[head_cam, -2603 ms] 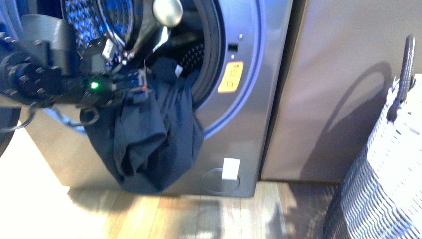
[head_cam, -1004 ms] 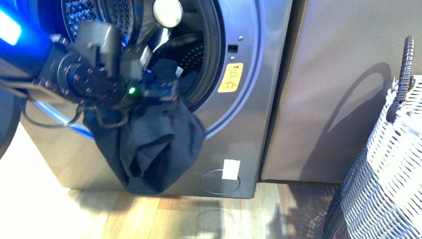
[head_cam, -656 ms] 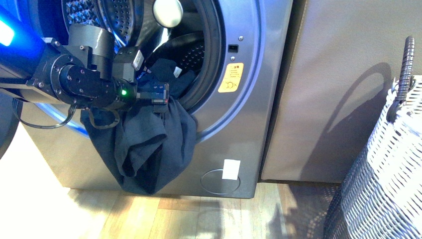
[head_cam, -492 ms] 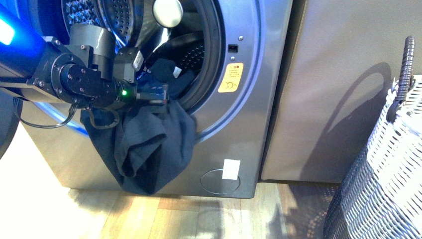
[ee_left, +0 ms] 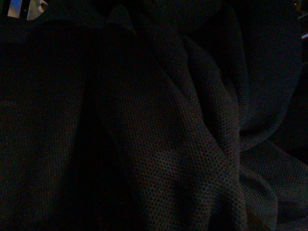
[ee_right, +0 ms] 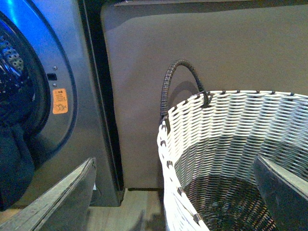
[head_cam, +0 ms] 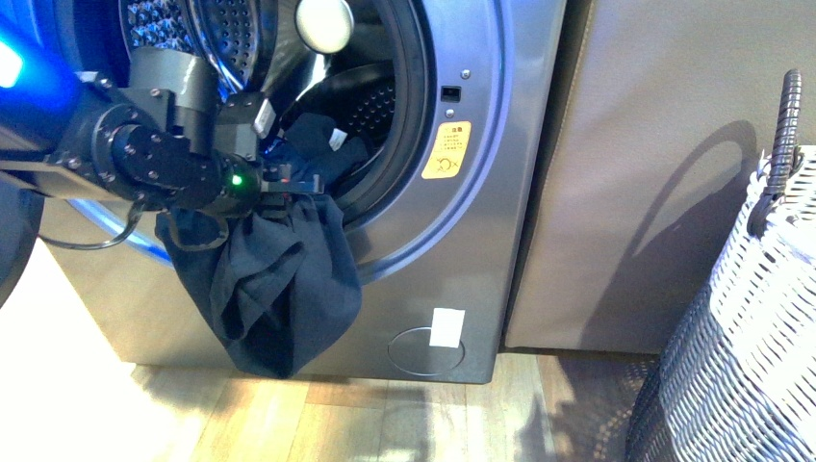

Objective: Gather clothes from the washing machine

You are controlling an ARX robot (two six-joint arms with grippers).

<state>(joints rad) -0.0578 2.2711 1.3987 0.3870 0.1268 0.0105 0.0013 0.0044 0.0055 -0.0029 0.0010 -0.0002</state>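
Compared with half a second earlier, the left hand (head_cam: 289,183) had shifted slightly left at the lower rim of the porthole. The hanging clothes (head_cam: 279,289) had swung left with it, baring more of the grey ring to their right. The hand was clenched on the dark navy fabric, which bunched at its tip and filled the left wrist view (ee_left: 168,159). Most of the clothes hung down the front of the washing machine (head_cam: 481,192), while the part with the small white label (head_cam: 337,140) was inside the drum. The right hand (ee_right: 174,163) hung released, fingers wide apart, over the woven basket (head_cam: 760,337) at the far right. The machine stood on a pale wooden floor (head_cam: 337,423) beside a plain grey panel (head_cam: 654,173), which carried the shadow of the basket handle.
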